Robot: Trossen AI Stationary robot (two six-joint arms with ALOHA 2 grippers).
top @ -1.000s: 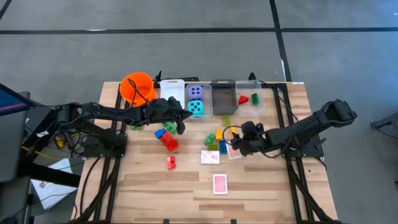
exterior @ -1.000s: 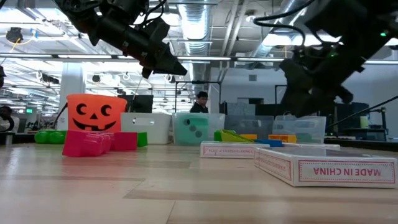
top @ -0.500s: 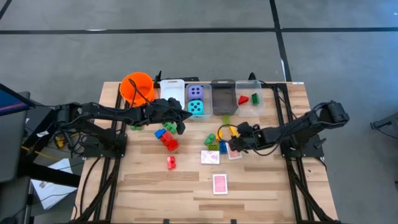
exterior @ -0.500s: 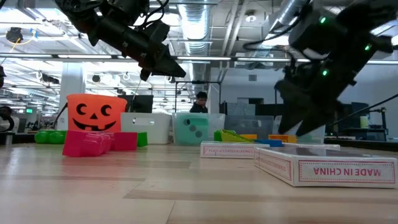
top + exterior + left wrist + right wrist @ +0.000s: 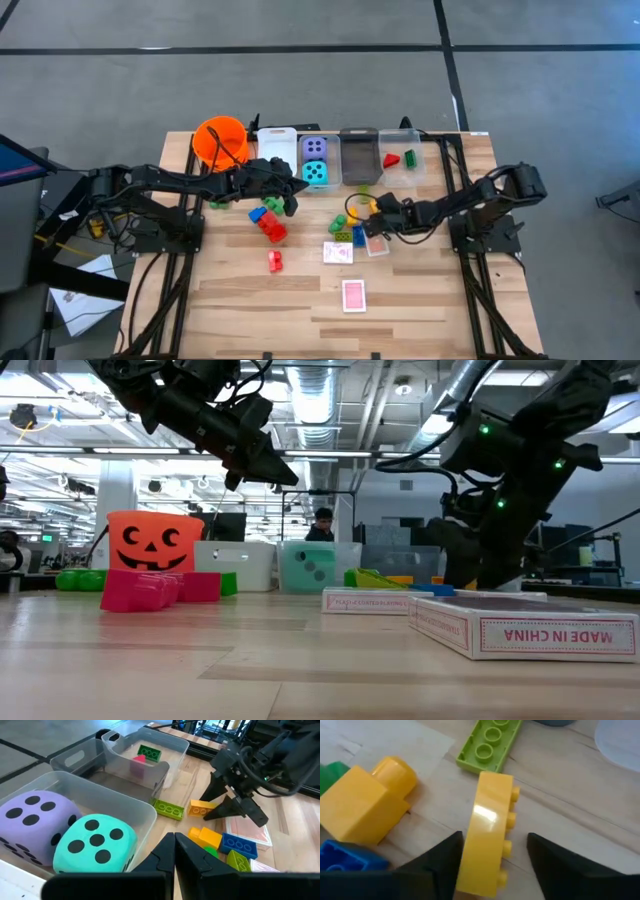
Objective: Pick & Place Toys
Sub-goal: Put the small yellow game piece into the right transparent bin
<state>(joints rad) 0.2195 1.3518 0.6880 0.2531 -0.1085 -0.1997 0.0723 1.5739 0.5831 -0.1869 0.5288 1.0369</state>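
A: Start with the table (image 5: 300, 300) and the large items.

B: Wooden table. Along its far edge stand an orange bucket (image 5: 220, 140) and a row of bins (image 5: 358, 145). 1 bin holds 2 dice, purple (image 5: 313, 148) and teal (image 5: 317, 171). The end bin holds a red and a green brick.

A: The arms?

B: The left gripper (image 5: 291, 203) hangs above the table just in front of the dice bin, fingers pressed together, holding nothing. The right gripper (image 5: 377, 211) is low at the table's middle, jaws part open on either side of a yellow brick (image 5: 490, 835) standing on edge. I cannot tell whether the fingers (image 5: 440, 865) touch it.

A: Smaller items?

B: 3 card packs (image 5: 354, 294) lie on the table, 1 of them toward the near side. A lime flat brick (image 5: 490, 745) lies just beyond the yellow one; a yellow block (image 5: 365, 807) and a blue brick (image 5: 345, 860) sit beside it. Red bricks (image 5: 273, 228) lie below the left gripper.
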